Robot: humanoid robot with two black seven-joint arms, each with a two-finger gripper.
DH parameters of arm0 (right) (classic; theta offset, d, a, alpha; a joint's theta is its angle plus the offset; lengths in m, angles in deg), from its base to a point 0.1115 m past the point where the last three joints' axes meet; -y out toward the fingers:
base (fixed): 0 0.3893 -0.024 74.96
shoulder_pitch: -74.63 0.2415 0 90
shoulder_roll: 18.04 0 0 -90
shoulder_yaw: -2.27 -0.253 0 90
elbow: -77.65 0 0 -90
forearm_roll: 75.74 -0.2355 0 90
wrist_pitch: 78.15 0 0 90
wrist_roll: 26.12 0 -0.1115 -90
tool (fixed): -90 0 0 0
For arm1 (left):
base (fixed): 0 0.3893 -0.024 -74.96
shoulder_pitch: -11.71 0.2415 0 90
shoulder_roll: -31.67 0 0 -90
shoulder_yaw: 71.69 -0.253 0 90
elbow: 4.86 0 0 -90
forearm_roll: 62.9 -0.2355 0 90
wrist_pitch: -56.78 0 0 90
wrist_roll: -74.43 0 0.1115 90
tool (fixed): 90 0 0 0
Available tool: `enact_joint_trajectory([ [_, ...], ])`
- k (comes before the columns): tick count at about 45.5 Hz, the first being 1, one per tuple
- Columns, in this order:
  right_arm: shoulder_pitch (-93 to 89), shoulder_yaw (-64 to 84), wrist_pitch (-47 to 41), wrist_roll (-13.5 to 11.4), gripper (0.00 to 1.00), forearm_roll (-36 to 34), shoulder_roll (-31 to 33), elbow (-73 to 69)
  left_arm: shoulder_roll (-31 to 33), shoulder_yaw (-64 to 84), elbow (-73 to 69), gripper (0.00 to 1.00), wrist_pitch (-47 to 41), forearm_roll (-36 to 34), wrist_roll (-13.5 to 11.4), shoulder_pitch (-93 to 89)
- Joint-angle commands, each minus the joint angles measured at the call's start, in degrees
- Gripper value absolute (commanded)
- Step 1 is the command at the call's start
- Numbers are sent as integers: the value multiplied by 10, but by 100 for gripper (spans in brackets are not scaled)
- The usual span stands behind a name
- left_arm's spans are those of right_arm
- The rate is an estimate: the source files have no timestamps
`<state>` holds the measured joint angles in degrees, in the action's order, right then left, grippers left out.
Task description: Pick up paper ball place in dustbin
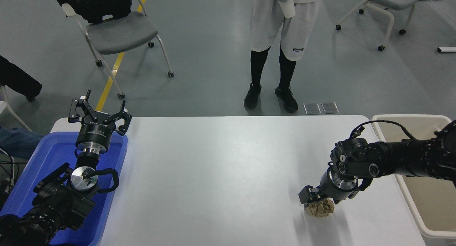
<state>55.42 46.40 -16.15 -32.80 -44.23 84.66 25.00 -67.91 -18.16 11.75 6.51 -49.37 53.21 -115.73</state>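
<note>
The paper ball (320, 207), a crumpled tan wad, lies on the white table (221, 174) near its front right. My right gripper (321, 200) points down onto the ball from above and is open, with one finger at the ball's left side and the other at its right; the upper part of the ball is hidden under it. The beige dustbin (420, 116) stands just past the table's right edge, under my right forearm. My left gripper (99, 112) is parked open at the lower left, over the far end of the blue tray (42, 167).
A person in white shorts (281, 28) stands on the floor beyond the table's far edge. Two wheeled chairs, one (117, 32) at the back left and one (384, 0) at the back right, stand farther off. A dark sleeve shows at the left edge.
</note>
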Motion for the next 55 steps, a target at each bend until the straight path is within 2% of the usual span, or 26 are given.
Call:
enact_joint_trajectory([
  [1,-7,0,18,0,98,0,0,0,0,0,0,99,0,0,0,0],
  [55,-32,-1,76,0,99,0,-1,0,0,0,0,99,0,0,-1,0],
])
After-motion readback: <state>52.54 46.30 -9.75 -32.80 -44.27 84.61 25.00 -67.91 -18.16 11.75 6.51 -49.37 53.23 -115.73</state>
